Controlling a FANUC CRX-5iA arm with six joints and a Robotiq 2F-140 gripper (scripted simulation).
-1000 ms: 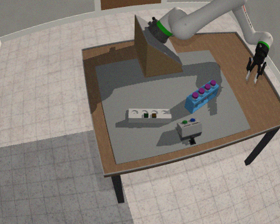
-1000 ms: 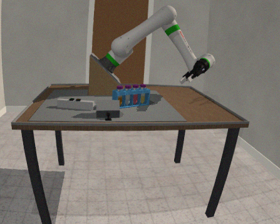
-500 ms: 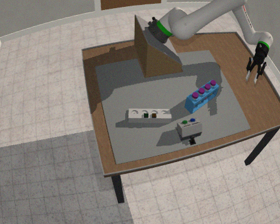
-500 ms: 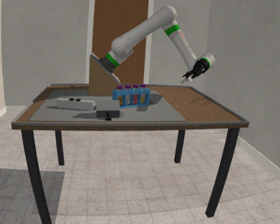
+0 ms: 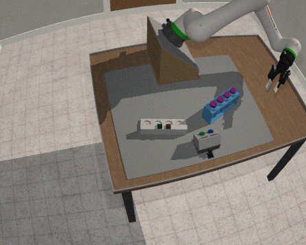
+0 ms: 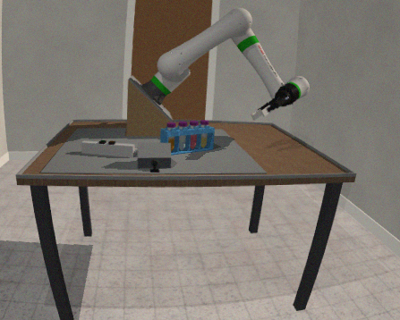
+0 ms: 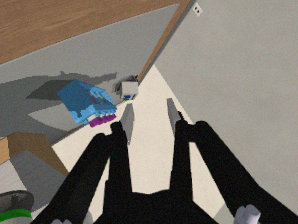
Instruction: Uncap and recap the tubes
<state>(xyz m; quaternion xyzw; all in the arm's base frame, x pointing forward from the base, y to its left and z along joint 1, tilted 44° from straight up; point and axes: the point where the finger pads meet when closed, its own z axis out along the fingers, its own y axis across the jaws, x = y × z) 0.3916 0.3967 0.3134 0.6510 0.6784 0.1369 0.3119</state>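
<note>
The blue decapping station (image 5: 220,105) stands on the grey mat with several purple-capped tubes (image 5: 223,96), all caps on. It also shows in the exterior view (image 6: 188,138) and the wrist view (image 7: 87,102). The white cap tray (image 5: 163,124) lies to its left, its nests empty. The small sloping desk (image 5: 207,139) carries the green READY key (image 5: 202,133) and the blue CYCLE key (image 5: 211,131). My gripper (image 5: 273,85) hangs high in the air over the table's right edge, far from the station. Its fingers are narrowed but apart, with nothing between them.
The arm's brown wedge-shaped mount (image 5: 168,58) stands at the back of the table. Bare wooden table top (image 5: 281,102) lies under the gripper, right of the mat. A grey wall is close to the right of the table.
</note>
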